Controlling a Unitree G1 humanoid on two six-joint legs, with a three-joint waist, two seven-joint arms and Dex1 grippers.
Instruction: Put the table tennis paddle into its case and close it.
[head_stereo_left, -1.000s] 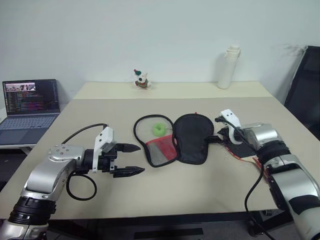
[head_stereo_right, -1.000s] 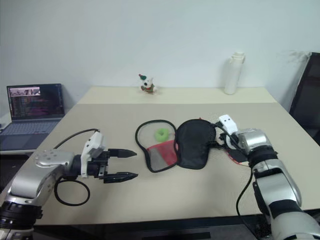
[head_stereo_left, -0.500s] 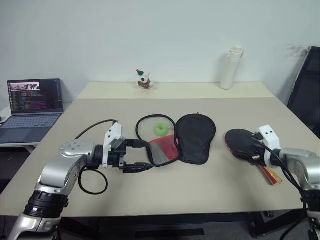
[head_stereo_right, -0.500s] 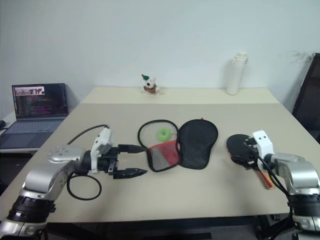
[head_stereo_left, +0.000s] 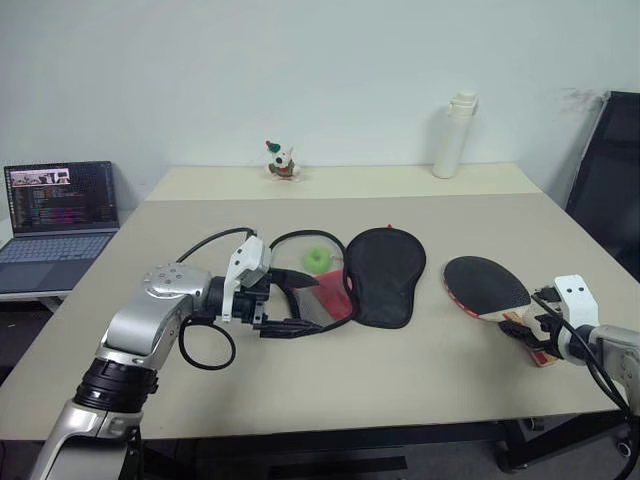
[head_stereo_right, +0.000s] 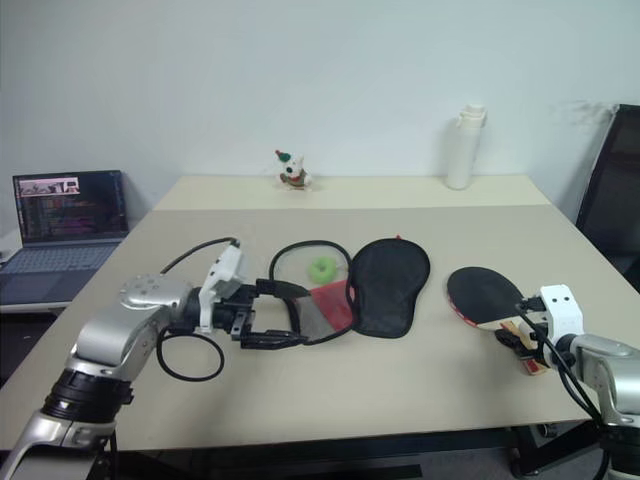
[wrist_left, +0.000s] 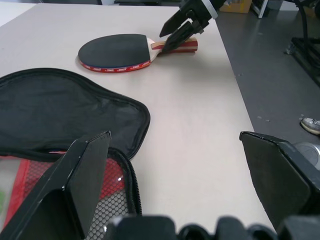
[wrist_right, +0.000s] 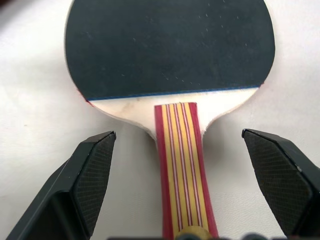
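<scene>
My silver left arm reaches inward, black two-fingered left gripper (head_stereo_left: 293, 305) spread wide; my right gripper (head_stereo_right: 517, 334) likewise gapes, pointing left and down.

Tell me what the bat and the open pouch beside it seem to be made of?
The table tennis paddle looks like a matt black rubber face on pale wood, with a striped red and yellow wooden handle. The case seems soft black fabric, dull and slightly creased, with a zip edge and a red mesh pocket.
</scene>
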